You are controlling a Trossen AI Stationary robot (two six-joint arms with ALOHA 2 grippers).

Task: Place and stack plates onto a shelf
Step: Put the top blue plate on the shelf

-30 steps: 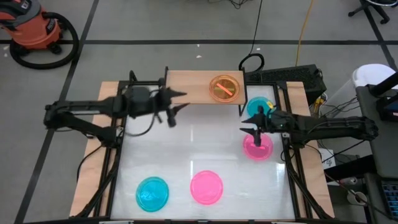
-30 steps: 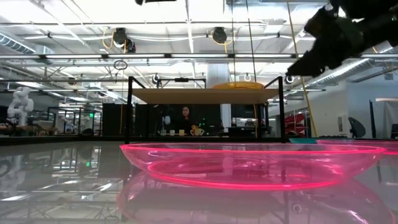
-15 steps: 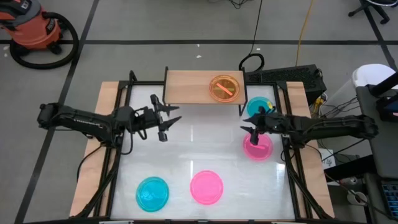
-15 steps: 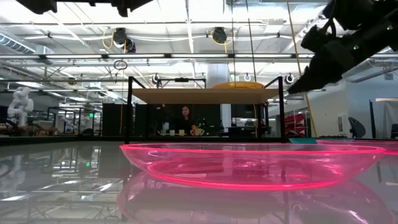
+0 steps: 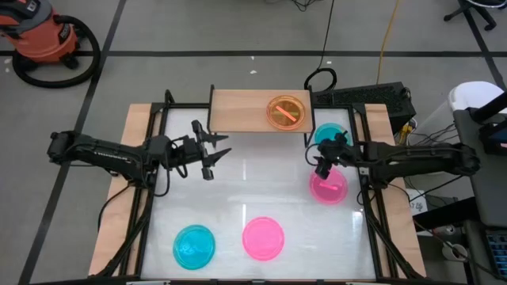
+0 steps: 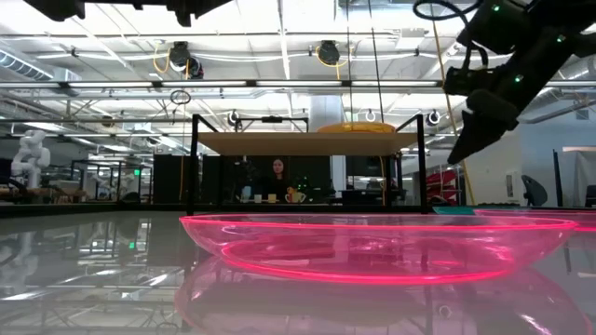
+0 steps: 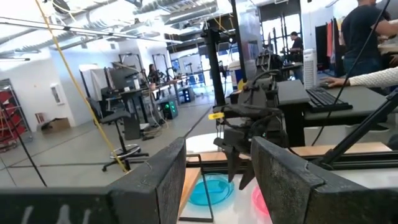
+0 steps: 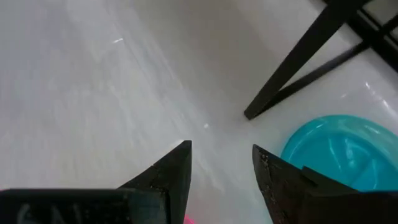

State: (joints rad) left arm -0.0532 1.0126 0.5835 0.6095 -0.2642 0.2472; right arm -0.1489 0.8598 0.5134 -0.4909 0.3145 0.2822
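The light-wood shelf (image 5: 242, 111) stands at the table's far edge, and an orange plate (image 5: 287, 112) rests on its right half. A blue plate (image 5: 329, 136) lies flat on the table right of the shelf, with a pink plate (image 5: 327, 186) just nearer. Another pink plate (image 5: 263, 237) and another blue plate (image 5: 194, 245) lie near the near edge. My right gripper (image 5: 323, 165) hangs open above the table between the far blue plate (image 8: 336, 155) and the pink one, fingers slanting down. My left gripper (image 5: 220, 150) is open in the air, left of centre, near side of the shelf.
A black shelf leg (image 8: 298, 62) stands close beyond my right gripper (image 8: 222, 149). In the low view the near pink plate (image 6: 372, 247) fills the foreground, with the shelf (image 6: 307, 141) behind it. A black table frame (image 5: 146, 206) runs along both sides. People sit at desks in the room behind.
My left gripper has drawn back from the shelf's front edge toward the table's left and near side, then stopped. My right gripper has tipped its fingers further down and edged slightly toward the far blue plate. No plate has moved.
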